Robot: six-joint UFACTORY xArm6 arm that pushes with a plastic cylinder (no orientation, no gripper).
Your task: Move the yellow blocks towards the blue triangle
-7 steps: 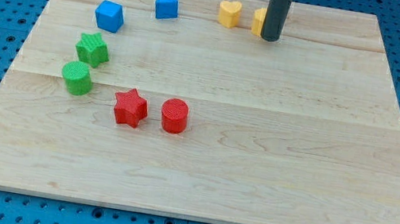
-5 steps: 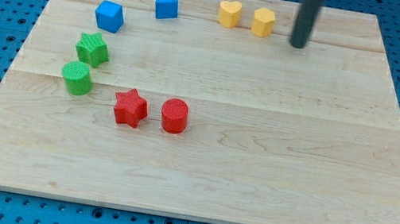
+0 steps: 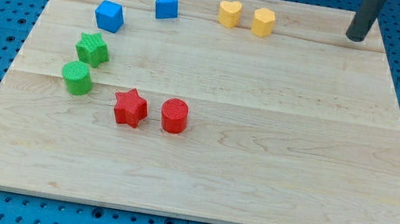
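A yellow heart block point(image 3: 230, 12) and a yellow hexagon-like block point(image 3: 263, 21) sit side by side near the board's top edge. The blue triangle block point(image 3: 166, 4) stands to their left, a short gap from the heart. My tip point(image 3: 355, 38) is at the view's top right, well to the right of the yellow hexagon-like block and touching no block.
A blue block point(image 3: 109, 15) lies left of the blue triangle. A green star point(image 3: 92, 48) and a green cylinder point(image 3: 77, 77) are at the left. A red star point(image 3: 130, 107) and a red cylinder point(image 3: 174, 115) sit near the middle. The wooden board point(image 3: 273, 156) rests on a blue pegboard.
My tip has moved right, from touching the yellow hexagon-like block's right side to the board's top right corner. No block has moved.
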